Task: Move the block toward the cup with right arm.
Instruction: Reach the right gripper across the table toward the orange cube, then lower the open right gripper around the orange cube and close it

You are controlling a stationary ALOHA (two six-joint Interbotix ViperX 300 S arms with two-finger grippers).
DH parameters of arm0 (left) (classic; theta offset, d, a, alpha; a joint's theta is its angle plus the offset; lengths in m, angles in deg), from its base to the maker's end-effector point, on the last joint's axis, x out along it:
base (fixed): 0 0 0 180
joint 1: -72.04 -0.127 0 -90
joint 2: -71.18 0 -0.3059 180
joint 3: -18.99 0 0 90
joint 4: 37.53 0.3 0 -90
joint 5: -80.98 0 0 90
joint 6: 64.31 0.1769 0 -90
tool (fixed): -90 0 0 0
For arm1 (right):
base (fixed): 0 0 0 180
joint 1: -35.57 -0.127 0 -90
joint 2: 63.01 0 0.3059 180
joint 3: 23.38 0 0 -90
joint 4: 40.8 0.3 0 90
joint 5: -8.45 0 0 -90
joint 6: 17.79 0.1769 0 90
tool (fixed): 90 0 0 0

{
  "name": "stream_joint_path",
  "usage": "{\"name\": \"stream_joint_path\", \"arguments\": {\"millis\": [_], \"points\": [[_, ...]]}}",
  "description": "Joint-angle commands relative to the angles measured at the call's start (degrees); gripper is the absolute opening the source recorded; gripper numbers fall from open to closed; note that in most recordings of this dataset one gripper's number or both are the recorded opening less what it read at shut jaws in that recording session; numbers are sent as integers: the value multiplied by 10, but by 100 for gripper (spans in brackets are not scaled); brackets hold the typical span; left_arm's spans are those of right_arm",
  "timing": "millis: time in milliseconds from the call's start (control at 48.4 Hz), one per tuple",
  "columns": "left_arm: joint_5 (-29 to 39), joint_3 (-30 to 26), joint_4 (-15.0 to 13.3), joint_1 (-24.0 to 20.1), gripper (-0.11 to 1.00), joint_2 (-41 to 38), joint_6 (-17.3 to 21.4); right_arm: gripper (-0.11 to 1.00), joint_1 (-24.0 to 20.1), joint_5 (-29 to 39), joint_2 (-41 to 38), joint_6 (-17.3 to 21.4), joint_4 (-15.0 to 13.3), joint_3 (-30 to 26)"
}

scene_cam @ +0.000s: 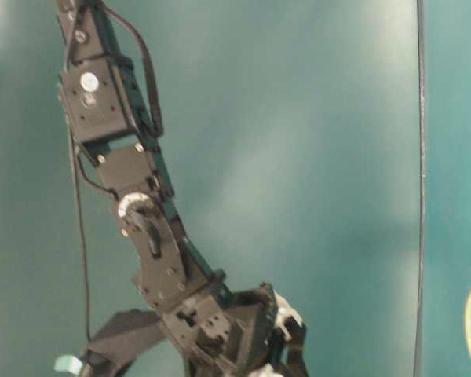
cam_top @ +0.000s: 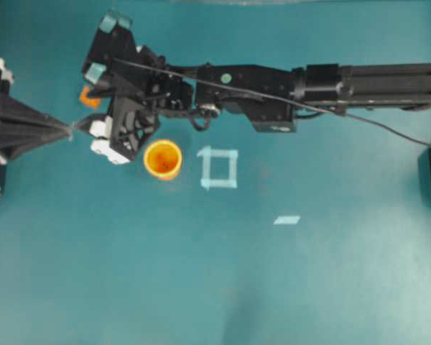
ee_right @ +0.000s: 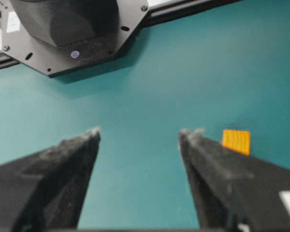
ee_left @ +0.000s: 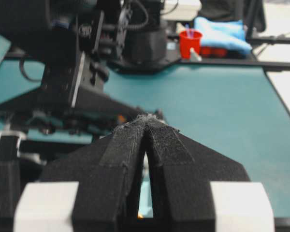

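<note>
Black felt-padded fingers of the right gripper fill the wrist view, jaws spread wide, nothing between them. Small orange cube block sits on the teal table just outside the right-hand finger, not in the gap. Overhead: long black jointed right arm reaches across to the left side; block mostly hidden under it. Round yellow-orange plastic cup stands upright nearby, beside a pale tape square. Left gripper jaws closed, tips together, empty.
</note>
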Motion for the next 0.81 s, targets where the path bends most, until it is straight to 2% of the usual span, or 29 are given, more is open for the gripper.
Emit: {"name": "stream_joint_path", "arguments": {"millis": [0, 330, 785], "points": [[-7, -16, 0, -1, 1, -3, -1, 66, 2, 3, 8, 1, -4, -25], [-8, -17, 1, -1, 1, -3, -1, 66, 18, 0, -33, 1, -19, -56], [-8, -17, 1, -1, 1, -3, -1, 66, 38, -21, -91, 3, -18, -90]]}}
